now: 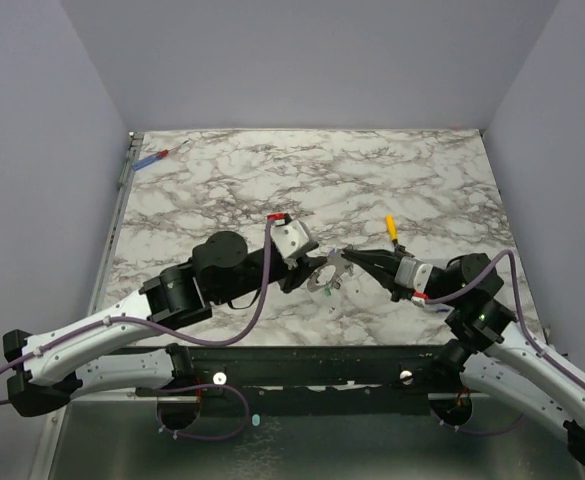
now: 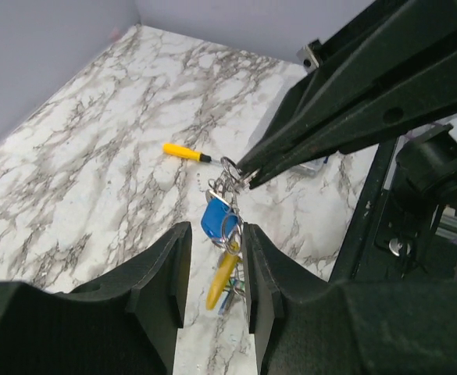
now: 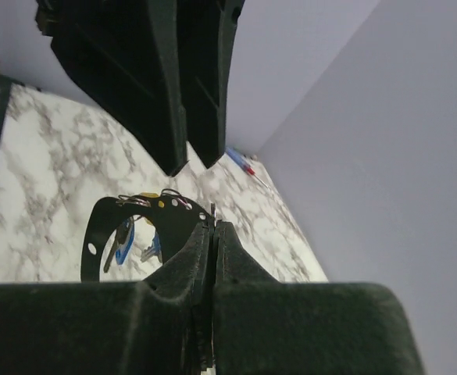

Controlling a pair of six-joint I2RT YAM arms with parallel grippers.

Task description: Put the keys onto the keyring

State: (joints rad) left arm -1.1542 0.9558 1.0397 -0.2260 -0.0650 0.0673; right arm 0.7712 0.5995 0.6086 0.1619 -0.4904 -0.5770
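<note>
Jaws apart on left gripper [image 2: 215,234]; right gripper [image 2: 248,171] pinching flat plate keyring [image 2: 228,166], plastic-tagged keys [image 2: 223,275] dangling

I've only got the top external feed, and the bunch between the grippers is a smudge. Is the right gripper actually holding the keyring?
Observer: Yes. The right wrist view shows the right gripper shut on the rim of the keyring.
Operator: And the left jaws?
Observer: In the left wrist view the left gripper stands open, a finger either side of the hanging keys.
Operator: Which tags hang there?
Observer: A blue tag above a yellow tag; others I can't tell.
</note>
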